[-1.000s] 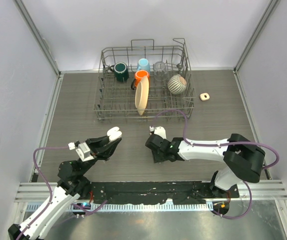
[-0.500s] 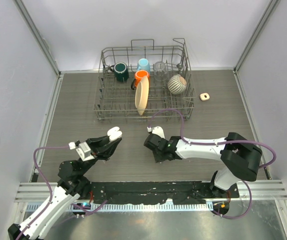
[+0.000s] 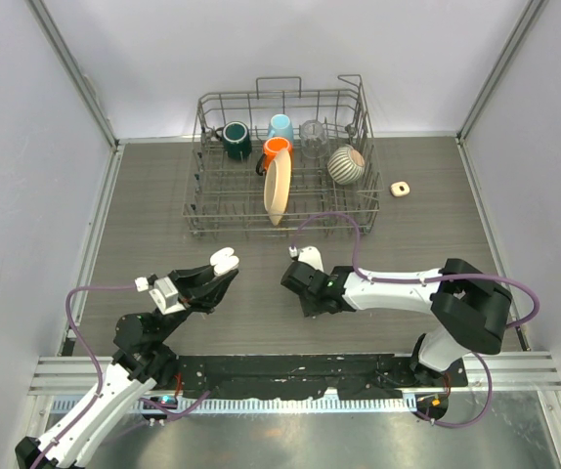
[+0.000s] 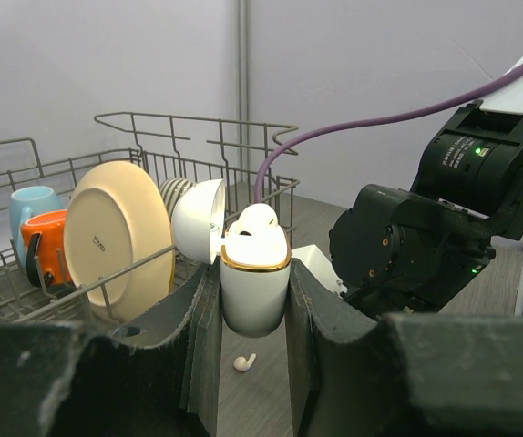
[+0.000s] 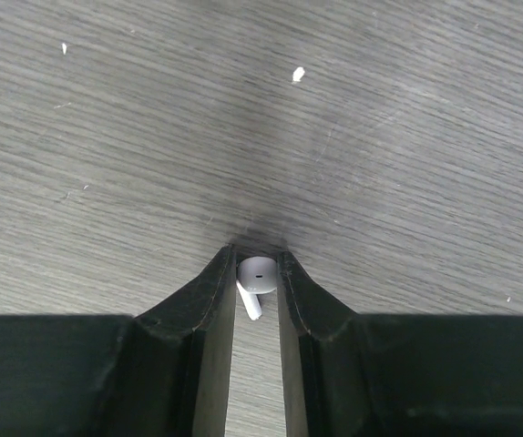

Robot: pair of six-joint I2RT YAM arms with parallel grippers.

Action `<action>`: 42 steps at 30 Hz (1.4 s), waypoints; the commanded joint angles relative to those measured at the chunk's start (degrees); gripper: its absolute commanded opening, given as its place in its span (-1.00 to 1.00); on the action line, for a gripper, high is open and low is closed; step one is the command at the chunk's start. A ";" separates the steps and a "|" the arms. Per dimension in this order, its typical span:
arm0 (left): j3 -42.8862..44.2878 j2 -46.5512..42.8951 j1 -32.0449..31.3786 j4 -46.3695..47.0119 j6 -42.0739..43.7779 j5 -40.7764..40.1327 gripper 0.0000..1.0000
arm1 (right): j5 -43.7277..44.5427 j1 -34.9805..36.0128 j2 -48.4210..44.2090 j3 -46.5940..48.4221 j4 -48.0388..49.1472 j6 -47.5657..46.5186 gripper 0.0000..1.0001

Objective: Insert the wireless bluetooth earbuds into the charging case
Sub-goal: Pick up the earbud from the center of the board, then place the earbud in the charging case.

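1. Our left gripper (image 4: 254, 273) is clamped on the charging case (image 4: 255, 296), which is held upright off the table (image 3: 163, 225) with its lid (image 4: 198, 232) swung open.
2. A seated earbud (image 4: 258, 221) shows its rounded top above the case's gold rim.
3. A loose earbud (image 4: 243, 362) lies on the table below the case.
4. Our right gripper (image 5: 257, 259) is closed on the pinched earbud (image 5: 258, 273), low over the wood-grain table.
5. Far right, a beige case (image 3: 400, 188) lies beside the dish rack (image 3: 232, 95).

Wire rack (image 3: 224, 217) holds mugs (image 3: 237, 140), plate (image 3: 278, 189), striped bowl (image 3: 346, 164); beige case (image 3: 400, 188) nearby.
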 commanded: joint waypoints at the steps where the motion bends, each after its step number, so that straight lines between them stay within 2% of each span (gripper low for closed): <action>1: -0.95 -0.38 0.09 1.48 0.35 -0.59 -1.00 | 5.40 -0.21 -1.40 -0.64 -1.71 4.38 -0.94; 4: -1.03 -0.82 0.09 1.12 0.35 -0.77 -1.00 | 7.94 -0.12 -3.24 -1.60 -0.13 7.11 -0.99; 8: -1.03 -1.08 0.09 0.77 0.35 -1.03 -1.00 | 10.23 -0.12 -10.60 -3.53 3.56 7.29 -0.99; 14: -1.12 -0.90 0.09 1.21 0.44 -1.65 -1.00 | 14.01 0.14 -24.59 -10.99 19.37 7.20 -0.98; 18: -1.21 -0.38 0.09 1.65 0.53 -2.00 -1.00 | 17.35 1.54 -31.89 -11.28 28.84 2.03 -0.98; 21: -1.47 0.32 0.09 3.23 0.18 -2.00 -1.00 | 20.24 4.35 -33.65 -10.48 36.57 -4.12 -0.98; 23: -1.47 1.29 0.09 4.55 0.00 -1.83 -1.00 | 23.48 7.86 -34.10 -10.92 42.73 -7.89 -0.98; 24: -1.47 1.64 0.09 4.90 0.09 -1.82 -1.00 | 24.64 9.44 -34.19 -11.27 49.90 -12.53 -0.98; 26: -1.47 2.43 0.09 5.60 0.00 -1.65 -1.00 | 26.49 14.19 -33.40 -11.89 57.84 -18.52 -0.98; 27: -1.47 2.70 0.09 5.69 0.09 -1.56 -1.00 | 26.49 15.33 -32.79 -12.15 66.24 -23.86 -0.98; 29: -1.47 3.22 0.09 6.66 0.09 -1.21 -1.00 | 25.27 17.98 -30.59 -13.03 78.46 -27.41 -0.98; 32: -1.47 3.67 0.09 7.36 0.18 -0.51 -1.00 | 20.53 18.86 -26.38 -13.03 89.48 -31.11 -0.98; 42: -1.47 3.49 0.09 8.24 0.62 2.83 -1.00 | 11.65 19.30 -16.97 -5.21 91.19 -32.88 -0.98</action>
